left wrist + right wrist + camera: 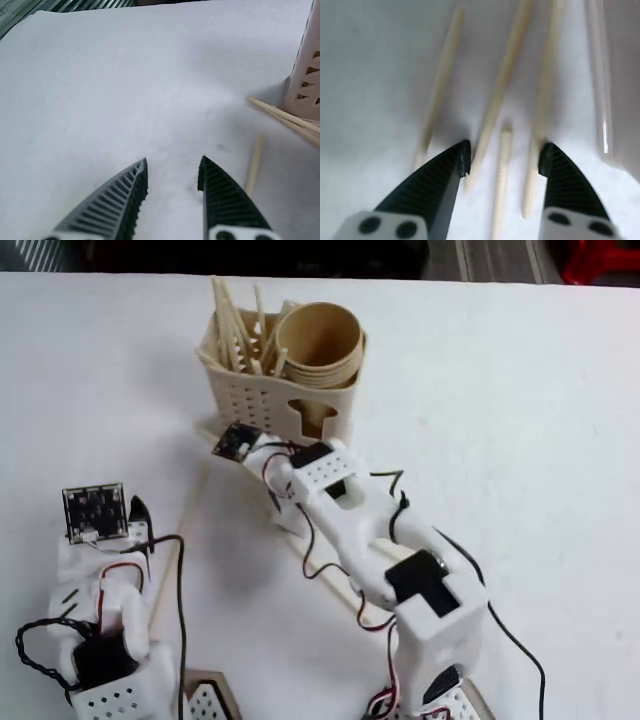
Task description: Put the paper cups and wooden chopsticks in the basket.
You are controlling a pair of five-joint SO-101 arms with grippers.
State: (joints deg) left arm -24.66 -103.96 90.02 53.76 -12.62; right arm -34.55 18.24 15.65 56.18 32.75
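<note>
The cream basket stands at the table's far middle. It holds stacked paper cups and a bunch of wooden chopsticks. Several loose chopsticks lie on the table just in front of it. My right gripper hangs open low over them, with three chopsticks between its fingertips and one outside. My left gripper stands open and holds nothing, near the table's front left. A single chopstick lies beside it, also seen in the high view.
The right arm stretches from the front edge towards the basket and covers part of a chopstick. The basket wall is close to the right gripper. White table stretches wide on both sides of the basket.
</note>
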